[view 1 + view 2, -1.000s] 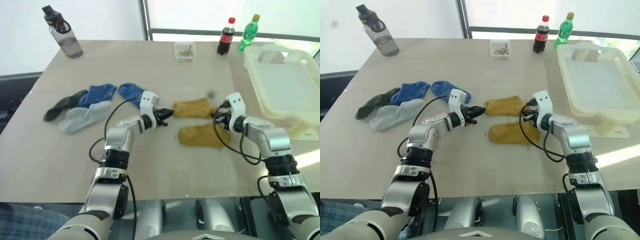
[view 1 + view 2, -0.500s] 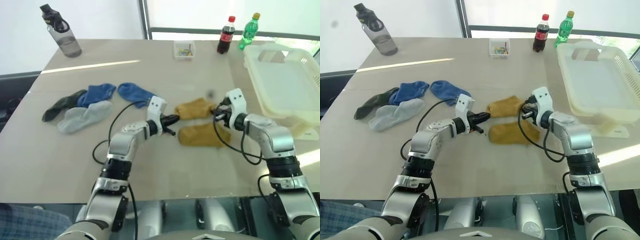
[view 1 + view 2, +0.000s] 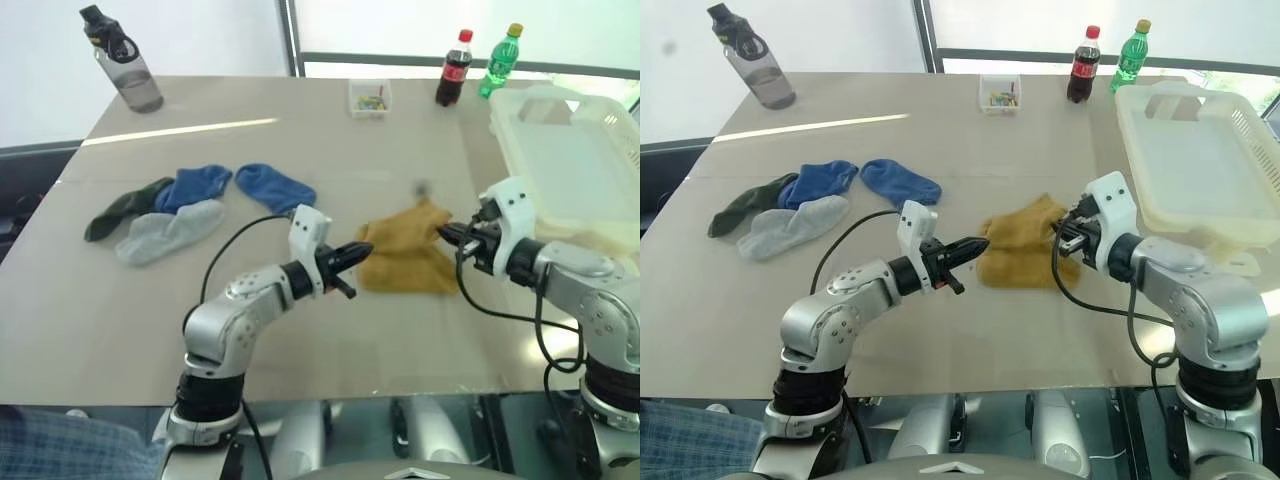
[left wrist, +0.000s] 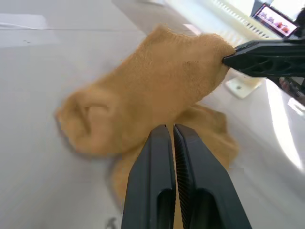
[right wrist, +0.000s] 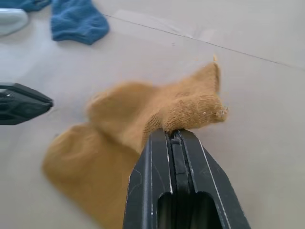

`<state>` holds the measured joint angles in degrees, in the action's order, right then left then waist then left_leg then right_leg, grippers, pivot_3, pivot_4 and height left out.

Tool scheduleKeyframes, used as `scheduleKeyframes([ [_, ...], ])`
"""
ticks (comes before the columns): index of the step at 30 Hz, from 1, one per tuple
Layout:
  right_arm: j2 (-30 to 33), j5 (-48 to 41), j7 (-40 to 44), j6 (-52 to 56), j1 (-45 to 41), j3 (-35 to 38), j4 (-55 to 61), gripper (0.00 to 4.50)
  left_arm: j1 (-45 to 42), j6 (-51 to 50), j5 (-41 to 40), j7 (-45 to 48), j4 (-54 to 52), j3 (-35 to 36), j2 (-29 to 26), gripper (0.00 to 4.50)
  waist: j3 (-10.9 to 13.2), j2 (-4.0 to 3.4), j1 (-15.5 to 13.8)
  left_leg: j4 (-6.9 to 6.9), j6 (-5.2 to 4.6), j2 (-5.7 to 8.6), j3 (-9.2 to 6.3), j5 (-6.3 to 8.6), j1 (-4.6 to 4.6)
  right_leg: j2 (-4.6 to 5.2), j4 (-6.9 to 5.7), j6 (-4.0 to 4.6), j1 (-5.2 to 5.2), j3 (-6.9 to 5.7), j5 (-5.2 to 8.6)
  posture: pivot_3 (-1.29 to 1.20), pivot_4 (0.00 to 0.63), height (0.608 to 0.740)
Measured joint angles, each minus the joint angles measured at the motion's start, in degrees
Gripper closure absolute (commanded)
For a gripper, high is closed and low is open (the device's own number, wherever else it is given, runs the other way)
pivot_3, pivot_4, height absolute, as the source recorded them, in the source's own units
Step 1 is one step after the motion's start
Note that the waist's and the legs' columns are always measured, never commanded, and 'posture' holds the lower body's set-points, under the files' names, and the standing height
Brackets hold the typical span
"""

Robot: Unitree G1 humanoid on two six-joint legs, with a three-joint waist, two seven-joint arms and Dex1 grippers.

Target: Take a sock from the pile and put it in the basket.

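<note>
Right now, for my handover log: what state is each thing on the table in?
Right hand: shut on the upper yellow sock.
Left hand: shut, holding nothing.
Upper yellow sock: one end lifted.
Lower yellow sock: flat on the table.
Basket: upright, empty.
Cola bottle: upright, capped.
Green bottle: upright, capped.

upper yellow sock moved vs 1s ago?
Yes. The right gripper is shut on the upper yellow sock, lifting its end off the table, over the lower one.

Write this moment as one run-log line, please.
right gripper: shut on yellow sock, lifting | left gripper: shut, empty | basket: empty
</note>
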<state>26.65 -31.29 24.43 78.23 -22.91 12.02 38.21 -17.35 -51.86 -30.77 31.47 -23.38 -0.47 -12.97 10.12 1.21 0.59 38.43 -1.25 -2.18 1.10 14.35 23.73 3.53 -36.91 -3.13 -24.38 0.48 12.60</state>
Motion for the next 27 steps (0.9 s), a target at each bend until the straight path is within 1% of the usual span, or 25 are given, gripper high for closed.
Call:
scheduleKeyframes([
  [4, -0.4, -3.0, -1.0, 6.8, 0.1, 3.8, 5.4, 4.50, 0.5, -0.4, -2.6, -0.7, -1.4, 0.3, 0.1, 4.27, 0.0, 0.01, 0.1, 0.03, 0.00, 0.00, 0.01, 0.00, -0.03, -0.02, -0.03, 0.00, 0.01, 0.02, 0.00, 0.00, 0.150, 0.740],
  [9, -1.1, -3.0, -2.8, 8.7, 2.0, 5.0, 6.1, 4.50, 2.1, -1.7, -4.9, -1.4, -2.1, 0.3, -0.4, 4.27, 0.0, 0.00, 0.1, 0.01, 0.00, 0.00, 0.00, 0.00, 0.00, -0.03, -0.02, 0.00, -0.01, 0.02, 0.00, 0.00, 0.150, 0.740],
  [13, -2.5, -3.1, -3.8, 9.2, 2.2, 5.1, 5.9, 4.50, 1.8, -1.7, -4.4, -2.9, 2.2, 0.5, -1.0, 4.27, 0.0, 0.00, 0.1, 0.03, -0.01, 0.01, 0.01, 0.00, -0.02, -0.04, -0.03, 0.00, -0.01, 0.04, 0.00, 0.00, 0.150, 0.740],
  [16, -3.0, -3.7, -3.7, 10.8, 2.2, 6.3, 6.0, 4.50, 1.8, -1.4, -4.2, -2.3, 5.3, 0.4, -3.0, 4.27, 0.0, 0.00, 0.1, 0.02, -0.01, 0.00, 0.00, 0.00, -0.02, -0.04, -0.03, 0.00, -0.02, 0.03, 0.00, 0.00, 0.150, 0.740],
  [18, -2.7, -3.7, -3.8, 11.1, 2.5, 6.9, 6.0, 4.50, 1.5, -1.0, -4.1, -2.0, 6.8, 0.5, -3.1, 4.27, 0.0, -0.01, 0.0, 0.01, -0.01, 0.00, 0.01, 0.00, -0.01, -0.04, -0.03, 0.01, -0.01, 0.03, 0.00, 0.00, 0.150, 0.740],
  [20, -2.6, -3.7, -3.8, 11.2, 3.0, 6.9, 6.0, 4.50, -0.1, -0.9, -4.3, -2.6, 10.6, 1.4, -1.7, 4.27, 0.0, 0.00, -0.2, 0.03, -0.01, 0.01, 0.00, 0.00, 0.01, -0.03, -0.02, 0.00, -0.01, 0.01, 0.00, 0.00, 0.150, 0.740],
  [24, -2.7, -3.7, -4.2, 11.2, 3.3, 6.8, 6.0, 4.50, -6.2, -2.0, -6.8, -5.1, 18.5, 5.9, 3.3, 4.27, 0.0, 0.00, -0.1, 0.06, -0.01, 0.03, 0.00, 0.00, 0.01, -0.03, -0.02, -0.01, 0.00, 0.03, -0.01, 0.00, 0.150, 0.740],
  [27, -2.9, -3.6, -4.7, 11.1, 3.3, 6.6, 6.0, 4.50, -8.9, -3.3, -8.7, -5.7, 20.8, 7.3, 4.8, 4.27, 0.0, 0.00, 0.1, 0.04, -0.01, 0.03, -0.01, 0.00, 0.01, -0.04, -0.03, -0.01, 0.00, 0.03, -0.01, 0.00, 0.150, 0.740],
])
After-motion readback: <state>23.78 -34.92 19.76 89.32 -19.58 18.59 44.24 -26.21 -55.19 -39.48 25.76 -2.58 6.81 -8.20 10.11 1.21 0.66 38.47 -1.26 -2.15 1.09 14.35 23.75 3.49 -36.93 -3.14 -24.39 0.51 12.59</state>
